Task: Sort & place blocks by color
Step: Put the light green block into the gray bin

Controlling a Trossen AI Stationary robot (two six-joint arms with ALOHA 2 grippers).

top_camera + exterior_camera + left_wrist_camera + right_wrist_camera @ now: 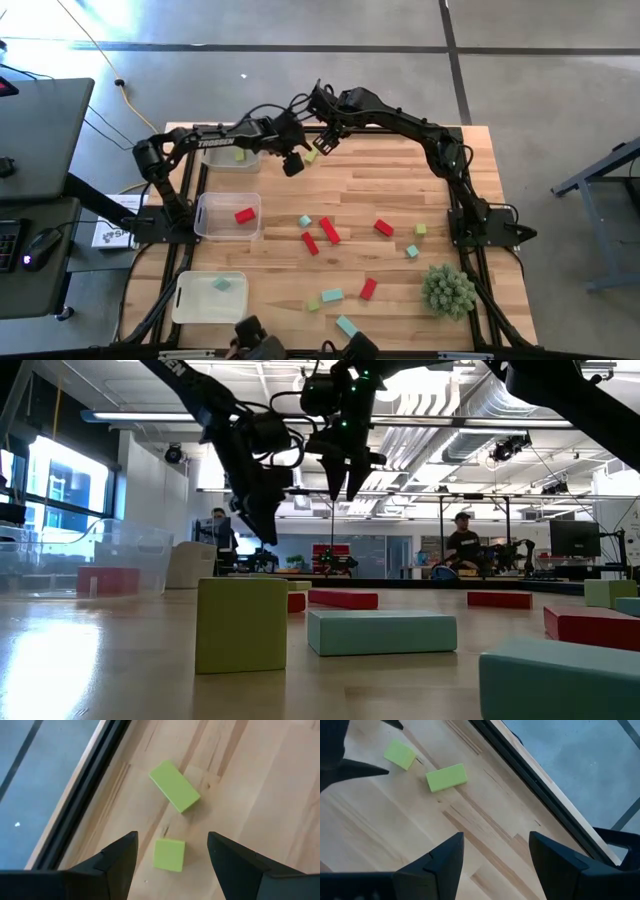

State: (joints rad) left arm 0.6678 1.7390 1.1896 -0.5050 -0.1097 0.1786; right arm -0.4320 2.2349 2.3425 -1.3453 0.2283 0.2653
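Two yellow-green blocks lie flat on the wooden table near its far edge: a cube (pixel 169 855) and a short bar (pixel 174 786), also seen as cube (pixel 400 755) and bar (pixel 446 777). My left gripper (pixel 172 845) hangs open, slanting down over the cube, its fingers still well above it without touching. My right gripper (pixel 495 845) hangs open above bare table beside the bar. From above, the left gripper (pixel 293 165) and right gripper (pixel 322 145) are close together at the far middle. Red, teal and yellow-green blocks (pixel 328 230) lie scattered over the table's middle and near part.
Three clear bins stand along the left side: the far one (pixel 215 160) holds a yellow-green block, the middle one (pixel 205 222) a red one, the near one (pixel 195 300) a teal one. A spiky green plant ball (pixel 448 290) sits near right. The table's far edge (pixel 95 795) runs close by.
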